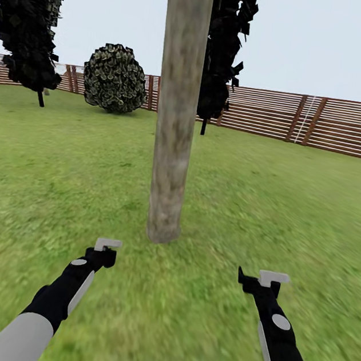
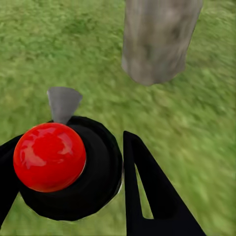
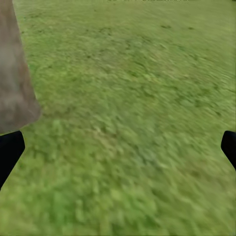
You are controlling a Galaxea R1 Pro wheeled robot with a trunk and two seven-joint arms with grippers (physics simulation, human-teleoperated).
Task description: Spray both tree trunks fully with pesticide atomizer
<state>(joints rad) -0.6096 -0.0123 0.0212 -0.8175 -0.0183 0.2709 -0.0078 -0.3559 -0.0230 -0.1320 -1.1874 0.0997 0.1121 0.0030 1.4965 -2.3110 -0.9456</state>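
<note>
Cut off, covered and blurred in the garden

The tree trunk (image 1: 177,105) runs out of the head view at the top, so its crown is unseen apart from a few dark leaf blocks; in both wrist views only its foot shows, cropped by the frame. The left gripper (image 2: 93,172) has its fingers closed around the pesticide atomizer (image 2: 69,167), whose body is partly hidden beneath its red cap (image 2: 49,156) (the nozzle pokes past). The right gripper (image 3: 118,147) shows just two dark fingertips (image 3: 9,150) at opposite edges, the rest cropped. The grass (image 1: 271,194) is smeared. The fence (image 1: 339,126) is cut by both sides of the head view.
</note>
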